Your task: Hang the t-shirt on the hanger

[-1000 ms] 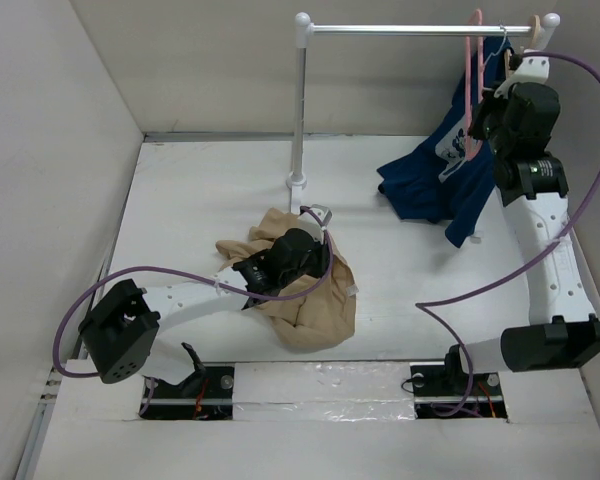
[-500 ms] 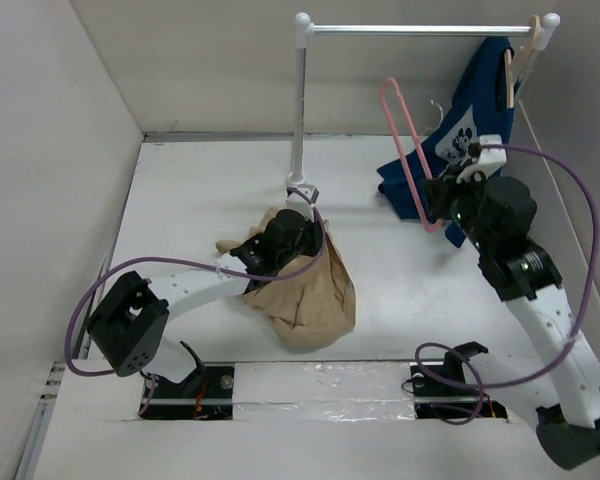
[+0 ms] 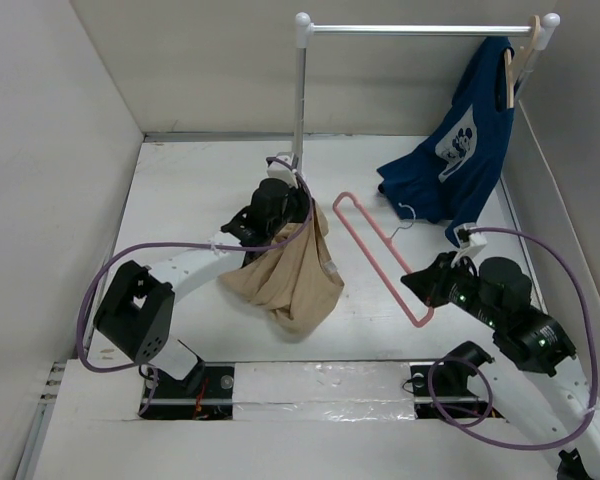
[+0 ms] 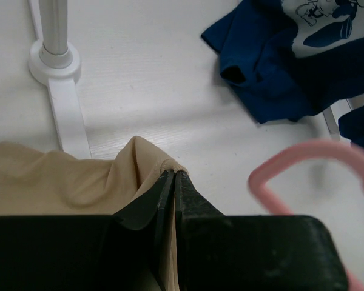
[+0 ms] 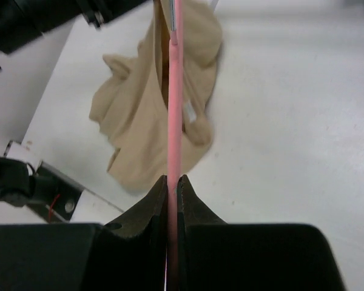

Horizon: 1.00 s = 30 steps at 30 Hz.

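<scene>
Bringing hanger (image 5: 174,109) off rail (image 3: 420,30) down over worktop (image 3: 200,200) middle, right fingers (image 5: 148,209) clamped on it | left fingers (image 4: 142,209) pinching lifted t-shirt (image 3: 290,280) edge | ready for threading

White arms (image 3: 185,277) with black joints (image 3: 135,318) (purple cables (image 3: 160,247) alongside).

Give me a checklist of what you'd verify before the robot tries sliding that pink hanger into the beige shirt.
1. Grip of the left gripper on the t-shirt: ok, it is shut on a fold at the top edge.
2. Grip of the right gripper on the hanger: ok, shut on the pink bar.
3. The hanger free of the rail: ok; only the blue shirt hangs there.
4. Neck opening located and spread: cannot tell; the fabric is bunched.
5. The hanger inside the t-shirt: not ok; it is beside it, outside.
</scene>
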Motion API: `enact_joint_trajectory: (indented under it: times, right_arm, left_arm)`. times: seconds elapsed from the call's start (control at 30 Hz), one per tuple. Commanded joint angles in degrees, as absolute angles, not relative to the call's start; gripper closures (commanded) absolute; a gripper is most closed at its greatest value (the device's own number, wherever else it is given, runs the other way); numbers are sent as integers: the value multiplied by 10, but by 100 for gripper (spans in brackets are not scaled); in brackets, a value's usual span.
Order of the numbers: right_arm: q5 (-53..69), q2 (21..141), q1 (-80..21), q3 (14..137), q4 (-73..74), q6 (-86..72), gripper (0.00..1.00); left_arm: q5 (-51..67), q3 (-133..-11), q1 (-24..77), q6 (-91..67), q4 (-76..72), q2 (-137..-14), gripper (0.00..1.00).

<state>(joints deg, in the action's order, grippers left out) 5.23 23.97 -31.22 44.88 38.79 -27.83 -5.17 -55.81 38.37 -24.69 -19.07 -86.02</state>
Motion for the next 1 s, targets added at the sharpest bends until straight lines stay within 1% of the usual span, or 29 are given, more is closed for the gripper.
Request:
enact_joint_trajectory:
  times: [0.0, 0.27, 0.5, 0.83, 0.97]
  right_arm:
    - [121, 246, -317, 446, 400, -300, 100]
    - [153, 274, -317, 467, 426, -263, 100]
    - [155, 302, -317, 455, 391, -250, 100]
    - [192, 325, -323, 439, 356, -255, 100]
    - [178, 336, -328, 419, 328, -261, 100]
  left_arm:
    - [-40, -596, 377, -233, -221, -860, 100]
    - [-33, -596, 377, -229, -221, -863, 100]
    - [-23, -587, 377, -234, -223, -857, 100]
    - [-4, -587, 377, -242, -232, -858, 100]
    - [-3, -587, 377, -243, -229, -846, 100]
